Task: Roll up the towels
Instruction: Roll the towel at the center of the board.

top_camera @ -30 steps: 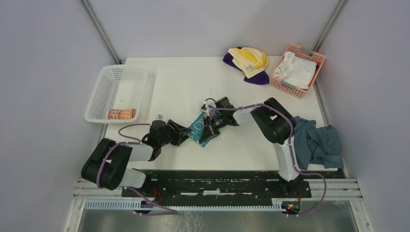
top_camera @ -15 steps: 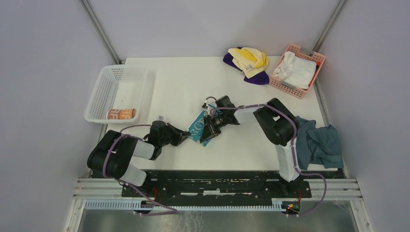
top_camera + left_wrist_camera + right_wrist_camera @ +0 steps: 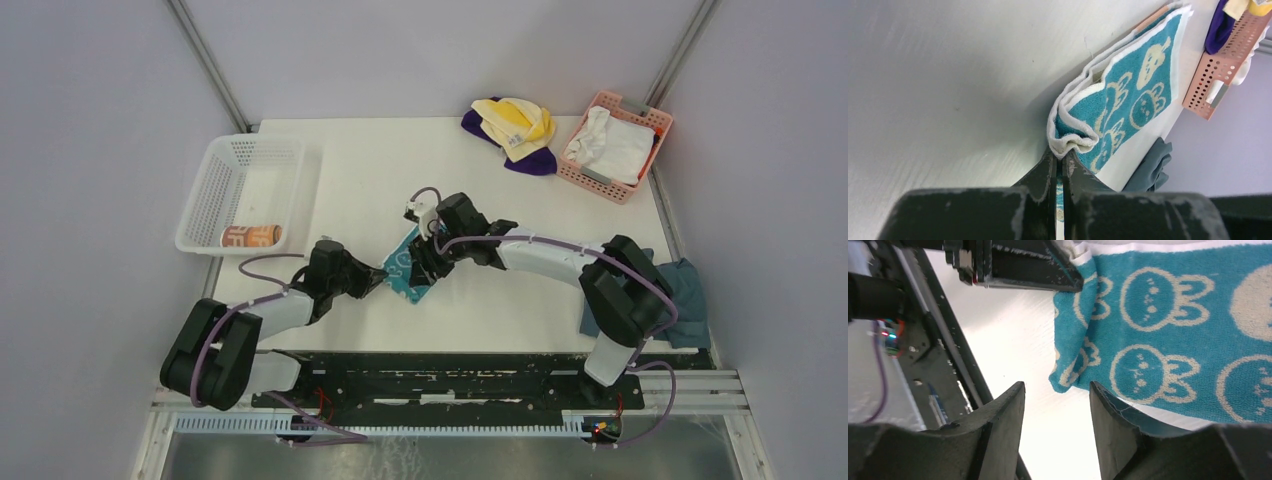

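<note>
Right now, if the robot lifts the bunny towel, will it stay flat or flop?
Probably flop: the teal rabbit towel is soft terry, bent into limp folds where the left end effector pinches its edge. It looks thin, so likely light. Its fuzzy surface probably won't slip.

White tabletop (image 3: 370, 170) open between white perforated plastic basket (image 3: 205, 195) and heaped yellow-purple towels (image 3: 515, 125); black left arm (image 3: 285, 308), right arm (image 3: 545, 255) and teal rabbit-print towel (image 3: 405, 272) block the middle

Teal towel (image 3: 1133, 95) of nubbly terry cloth, smooth matt white table (image 3: 360, 170), left gripper (image 3: 1060, 158) in scuffed matt black plastic, perforated pink plastic basket (image 3: 640, 112), white plastic mesh basket (image 3: 215, 185), soft matt blue-grey cloth (image 3: 690, 290)
</note>
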